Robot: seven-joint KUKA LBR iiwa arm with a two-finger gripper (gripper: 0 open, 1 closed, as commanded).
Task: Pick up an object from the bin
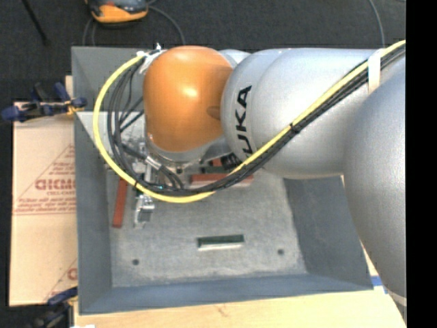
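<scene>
Grey bin (205, 279): gripper (144, 210) at 9 o'clock, beside reddish-brown stick (119, 207); jaw state cannot be told. Likely approach; next, centre over stick, close.

I see a grey bin (205, 298), a rust-red stick (119, 207) at left, a dark green bar (220, 242) near, and an orange wrist cover (184, 98).

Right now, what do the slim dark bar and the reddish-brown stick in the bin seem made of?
Slim dark bar: perhaps metal or hard plastic; straight edges, faint pale sheen. Reddish-brown stick: perhaps wood or matte plastic; dull, no glint.
</scene>
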